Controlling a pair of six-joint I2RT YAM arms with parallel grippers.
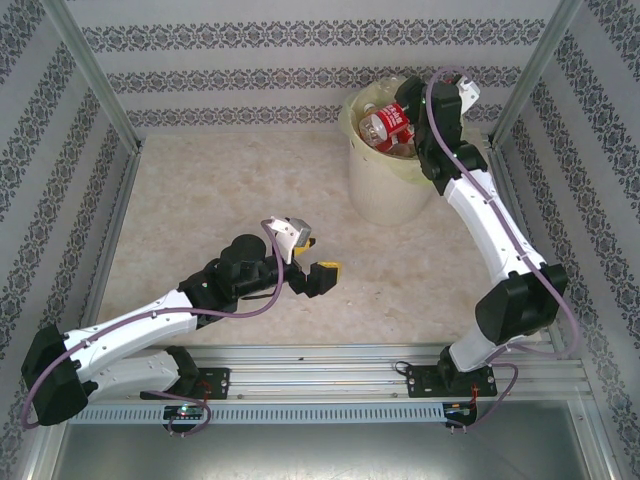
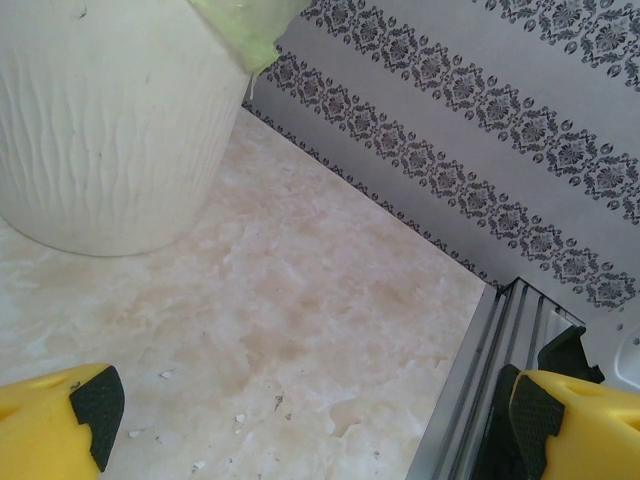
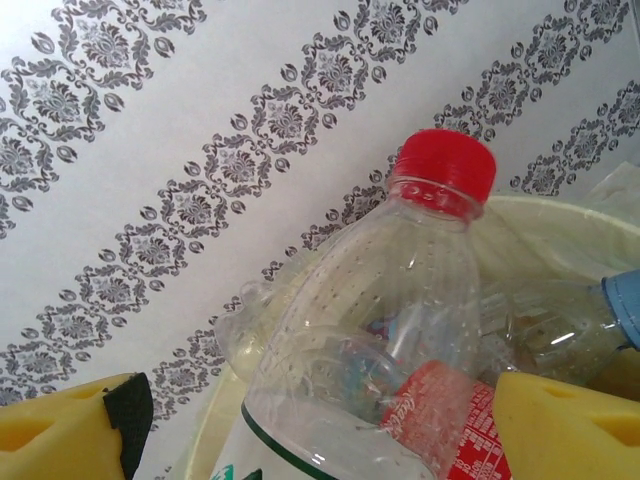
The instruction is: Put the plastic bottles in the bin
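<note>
Right end effector (image 3: 312, 425) released above the bin (image 1: 385, 190), red-capped bottle (image 3: 400, 280) perched on the heap (image 3: 560, 340); I judge it may roll onto the desk (image 1: 220, 180).

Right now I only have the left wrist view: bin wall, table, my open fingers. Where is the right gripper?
Observer: The right gripper is above the bin, at its mouth.
Operator: Is it holding anything?
Observer: A red-capped bottle sits between its fingers, but the jaws are wide apart and one finger is clear of it.
Operator: What's inside the bin?
Observer: Several bottles, piled to about the rim.
</note>
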